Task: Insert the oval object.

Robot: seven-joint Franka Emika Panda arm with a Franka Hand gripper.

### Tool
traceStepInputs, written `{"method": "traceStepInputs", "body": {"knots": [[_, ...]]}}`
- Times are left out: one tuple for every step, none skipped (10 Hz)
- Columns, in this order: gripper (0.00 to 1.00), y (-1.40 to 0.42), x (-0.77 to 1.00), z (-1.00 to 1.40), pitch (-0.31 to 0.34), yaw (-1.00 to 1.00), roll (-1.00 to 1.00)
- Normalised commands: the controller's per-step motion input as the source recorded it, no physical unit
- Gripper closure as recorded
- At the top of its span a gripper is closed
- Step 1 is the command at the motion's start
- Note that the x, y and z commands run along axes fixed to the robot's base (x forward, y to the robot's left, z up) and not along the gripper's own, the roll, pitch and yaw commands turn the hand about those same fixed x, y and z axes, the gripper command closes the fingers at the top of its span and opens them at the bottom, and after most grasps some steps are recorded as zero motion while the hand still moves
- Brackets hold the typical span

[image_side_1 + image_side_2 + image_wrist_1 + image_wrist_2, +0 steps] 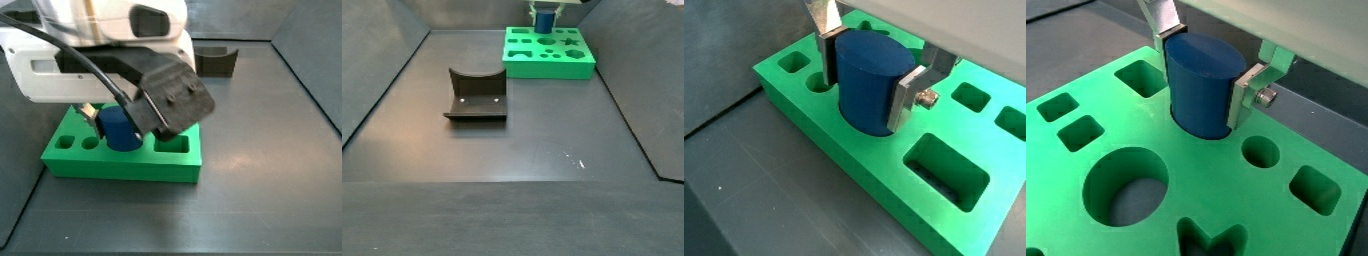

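1. The hand (871,75) is closed on the oval object (869,80). In both wrist views its two silver fingers (1248,92) press flat against opposite sides of the peg near the top, with no gap showing at either pad.

2. The oval object (1201,85) stands upright between the fingers. Its flat top sits well above the fingertips, and its dark blue body runs down into the green block (1160,215).

3. I judge the step in hand to be the insertion itself, and late in it. In both wrist views the foot of the peg is ringed by green, so it seems to be already inside its hole. How deep it has gone, or whether it has bottomed out, cannot be told from here.

4. The next move, as I read it, calls for a straight push down with the peg kept vertical until it seats. Then the fingers should spread just enough to clear the sides, and the hand should lift straight up so the peg is not dragged back out.

5. In a side view the green block (549,55) lies at the far end of the bench (502,150), with the peg (544,20) rising from its rear part under the arm.

6. The fixture (476,95) stands well apart from the block, nearer the middle of the bench, and plays no part here.
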Motion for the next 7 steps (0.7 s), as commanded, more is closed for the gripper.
{"method": "traceStepInputs", "body": {"knots": [[1.0,-0.3,0.14,-0.54,0.0,0.0,0.4],[1.0,-0.3,0.11,-0.55,0.0,0.0,0.41],[1.0,-0.07,0.19,-1.0,0.0,0.0,0.07],[1.0,0.0,0.05,-0.93,-0.07,0.0,0.0],[1.0,0.03,-0.05,-0.49,-0.21,0.0,-0.04],[1.0,0.05,-0.01,0.0,-0.033,0.0,-0.05],[1.0,0.0,0.0,0.0,0.0,0.0,0.0]]}}
